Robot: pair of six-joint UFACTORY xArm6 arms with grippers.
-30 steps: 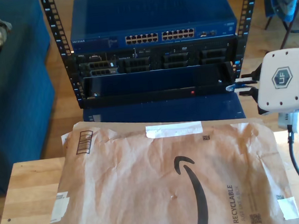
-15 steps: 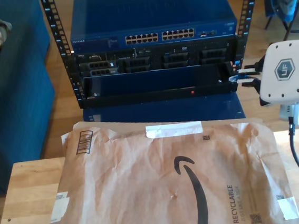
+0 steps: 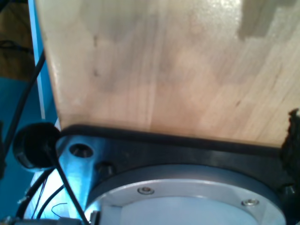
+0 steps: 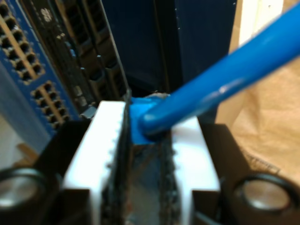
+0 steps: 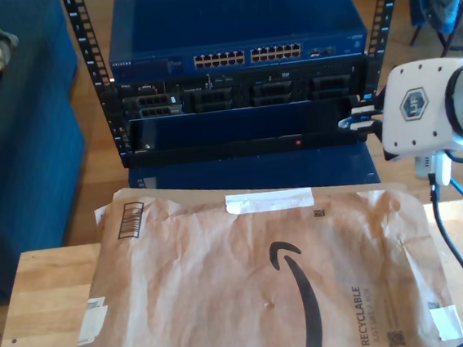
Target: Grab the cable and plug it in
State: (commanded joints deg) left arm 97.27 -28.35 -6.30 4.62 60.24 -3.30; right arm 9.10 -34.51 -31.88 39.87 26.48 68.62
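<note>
Between the white ribbed fingers (image 4: 107, 154) of the second hand (image 5: 356, 118) sits the thin bright-blue cable (image 4: 220, 77), clamped near its plug end. That hand hangs at the exterior view's right, just in front of the black rack's (image 5: 244, 131) lower edge, below the blue network switch (image 5: 234, 34). Nearer the camera, a crumpled brown paper mailer (image 5: 266, 277) covers the wooden desk (image 5: 42, 294). The first hand is open.

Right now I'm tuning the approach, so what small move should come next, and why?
Probably lift my second hand toward the switch: it grips the cable plug beside the rack's empty bay, with the port rows higher up.
</note>
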